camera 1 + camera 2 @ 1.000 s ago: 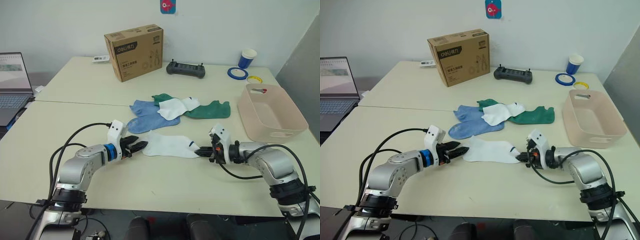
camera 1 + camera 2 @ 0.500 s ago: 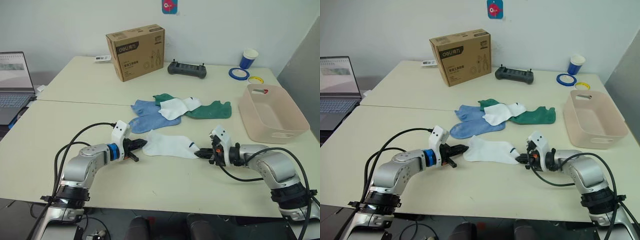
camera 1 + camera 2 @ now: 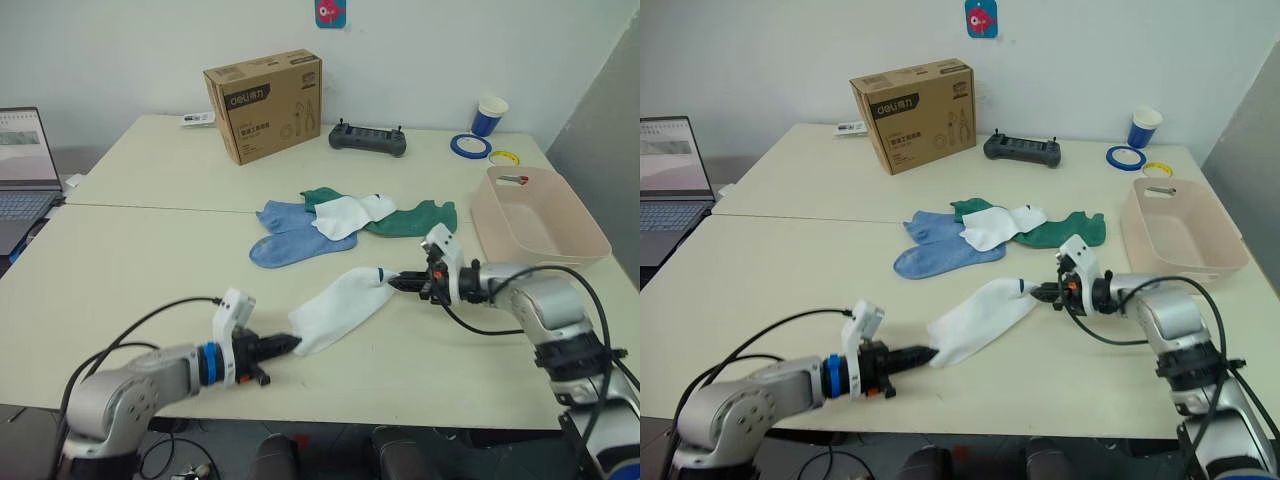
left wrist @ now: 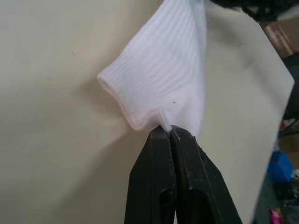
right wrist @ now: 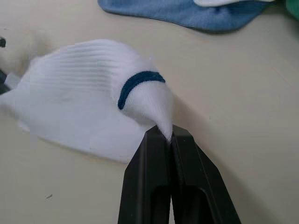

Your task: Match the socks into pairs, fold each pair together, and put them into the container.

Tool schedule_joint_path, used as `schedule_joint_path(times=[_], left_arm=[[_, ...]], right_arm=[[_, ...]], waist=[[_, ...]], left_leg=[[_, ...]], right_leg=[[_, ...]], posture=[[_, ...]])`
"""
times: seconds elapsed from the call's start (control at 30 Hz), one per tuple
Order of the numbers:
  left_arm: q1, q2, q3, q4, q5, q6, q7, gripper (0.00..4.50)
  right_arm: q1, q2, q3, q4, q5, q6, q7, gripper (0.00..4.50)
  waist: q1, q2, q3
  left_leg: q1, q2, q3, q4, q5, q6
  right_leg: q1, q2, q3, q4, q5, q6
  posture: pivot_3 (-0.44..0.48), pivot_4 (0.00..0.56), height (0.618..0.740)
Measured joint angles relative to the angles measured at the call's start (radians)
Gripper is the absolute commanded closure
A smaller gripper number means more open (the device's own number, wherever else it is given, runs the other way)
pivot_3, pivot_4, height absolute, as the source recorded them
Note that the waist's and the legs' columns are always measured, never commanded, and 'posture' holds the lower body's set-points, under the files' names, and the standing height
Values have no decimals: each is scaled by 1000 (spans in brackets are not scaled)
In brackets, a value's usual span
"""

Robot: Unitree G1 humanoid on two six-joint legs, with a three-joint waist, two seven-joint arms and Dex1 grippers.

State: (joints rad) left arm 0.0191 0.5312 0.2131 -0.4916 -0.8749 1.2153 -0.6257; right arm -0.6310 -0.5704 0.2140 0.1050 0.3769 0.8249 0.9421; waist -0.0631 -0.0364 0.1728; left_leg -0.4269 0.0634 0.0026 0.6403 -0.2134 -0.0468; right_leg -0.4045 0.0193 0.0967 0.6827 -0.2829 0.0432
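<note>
1. Left eye view: A white sock (image 3: 338,308) is stretched between the two robot hands, near the front of the table (image 3: 150,260). The left gripper (image 3: 291,343) pinches one end of it. The right gripper (image 3: 392,282) pinches the other end, the end with a dark blue stripe. Behind the sock is a little pile: two light blue socks (image 3: 290,232), two dark green socks (image 3: 410,218) and another white sock (image 3: 345,213) lying on top of them. The pink container (image 3: 530,215) sits on the right side of the table, well apart from the pile. At the back of the table are a brown cardboard box (image 3: 265,104), a black controller (image 3: 368,140), a blue cup (image 3: 489,115) and rolls of tape (image 3: 470,146). A laptop (image 3: 22,160) is far to the left.

2. Right eye view: It is the same scene. The held sock runs slanted from the left gripper up to the right gripper.

3. Left wrist view: The two black fingers (image 4: 161,177) are pressed together on a bit of the white sock's edge. The rest of the sock stretches away toward the right gripper.

4. Right wrist view: The black fingers (image 5: 154,182) are squeezed together on the tip of the white sock, close to the blue stripe. A light blue sock lies just behind it.
</note>
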Motion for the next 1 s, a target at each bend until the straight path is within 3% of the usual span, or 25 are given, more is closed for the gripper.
schedule_joint_path(times=[0.17, 0.3, 0.43, 0.57, 0.63, 0.73, 0.83, 1.0], left_arm=[[39, -57, 65, -71, -161, 105, 120, 4481], [98, -74, 81, -86, -190, 103, 191, 4500], [111, -51, 76, -89, -188, 61, 196, 3590], [138, 1, 79, -84, -185, 43, 186, 2304], [157, 70, 84, -84, -189, 33, 139, 1660], [176, 239, 122, -78, -169, -1, 22, 697], [102, 332, 104, -11, -66, -133, -83, 697], [-245, 264, -91, 218, 144, -361, -151, 697]], right_arm=[[-47, 28, 66, 64, -14, -8, 63, 4500], [-77, 60, 74, 120, -45, -58, 60, 3526], [-81, 64, 64, 125, -51, -100, 61, 2172], [-63, 20, 11, 84, -43, -134, 79, 744], [-39, -7, 0, 30, -33, -143, 106, 35], [28, -63, -31, -93, 8, -145, 166, 0], [117, -100, -31, -253, 52, -148, 221, 0], [232, -37, 87, -354, -19, -230, 170, 0]], waist=[[7, 0, 0], [6, 0, 0], [6, 0, 0], [7, 0, 0], [6, 0, 0], [7, 2, 1], [12, 5, 3], [23, 4, 3]], left_leg=[[0, -1, 1, 0, 0, 0], [0, -1, 0, 0, 0, 0], [0, -1, 1, 0, 0, 0], [0, -1, 1, 0, 0, 0], [0, -1, 1, 0, 0, 0], [0, 0, 0, -2, 0, 0], [1, -1, 1, -2, 0, 0], [0, -2, 3, 0, 0, 0]], right_leg=[[0, -1, 0, 0, 0, 0], [0, -1, 0, -1, 1, -2], [0, -1, 0, -1, 1, -2], [0, -2, 0, -2, 1, -2], [-1, -1, 0, -1, 0, -2], [-1, -1, -1, -1, -2, -3], [-1, -1, -1, -1, -5, -9], [0, -2, 0, -2, -3, -5]], posture=[[0, 150, 740], [0, 150, 740], [0, 150, 740], [0, 150, 740], [0, 150, 740], [0, 150, 740], [0, 150, 740], [0, 150, 740]])
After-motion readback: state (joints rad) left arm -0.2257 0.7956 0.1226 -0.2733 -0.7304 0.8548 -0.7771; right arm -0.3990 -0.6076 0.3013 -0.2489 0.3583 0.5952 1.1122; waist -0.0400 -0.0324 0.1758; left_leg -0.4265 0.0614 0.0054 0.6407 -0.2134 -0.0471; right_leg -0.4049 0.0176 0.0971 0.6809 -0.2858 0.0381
